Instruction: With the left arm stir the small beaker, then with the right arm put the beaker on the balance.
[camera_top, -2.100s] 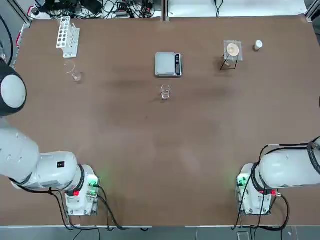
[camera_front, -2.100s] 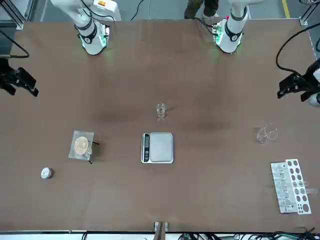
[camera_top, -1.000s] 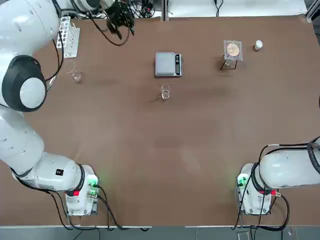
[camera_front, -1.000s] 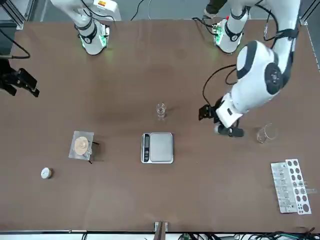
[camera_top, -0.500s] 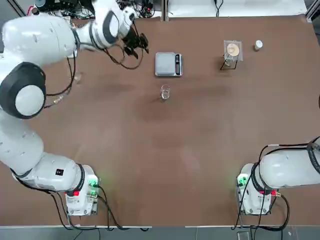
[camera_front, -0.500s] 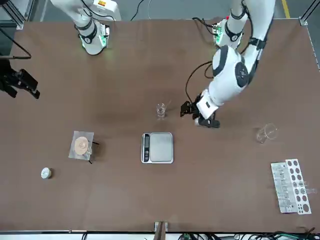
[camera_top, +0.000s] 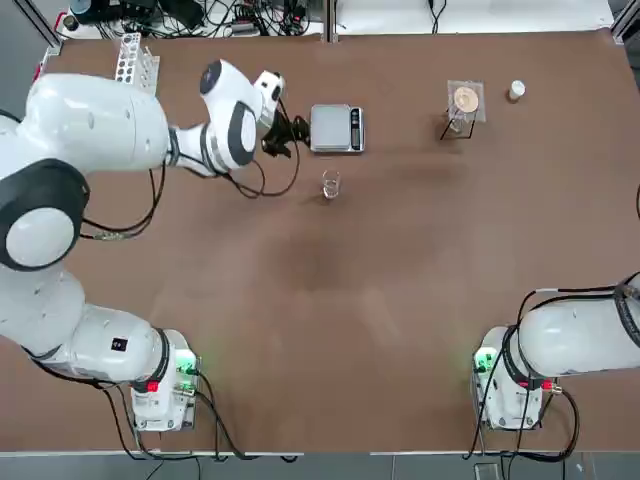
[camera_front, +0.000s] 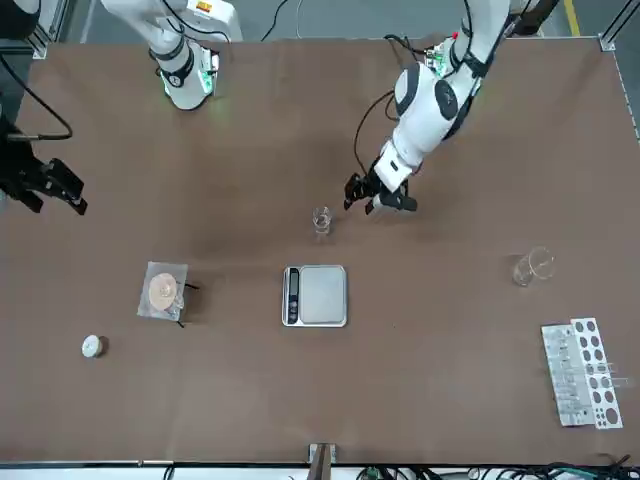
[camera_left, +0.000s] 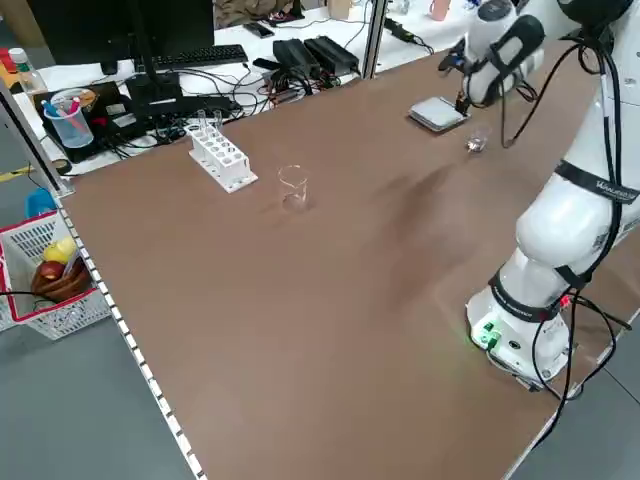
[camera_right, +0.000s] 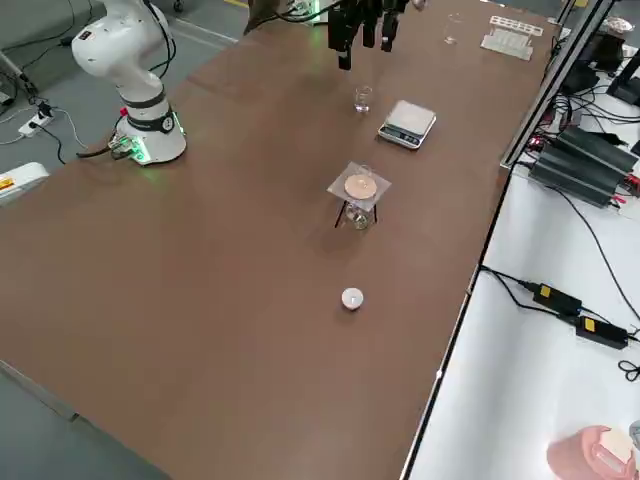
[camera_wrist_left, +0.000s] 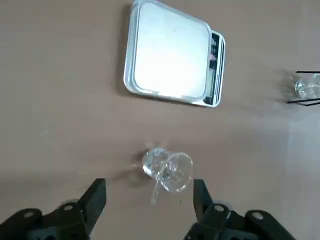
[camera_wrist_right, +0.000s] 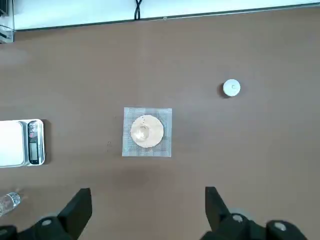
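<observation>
In the front view, the left gripper (camera_front: 357, 201) hangs spread and holding nothing at upper centre; the right gripper (camera_front: 80, 200), wide apart and bare, is at left; the balance (camera_front: 320, 296) sits mid-frame, the beaker (camera_front: 322, 221) just above it.
</observation>
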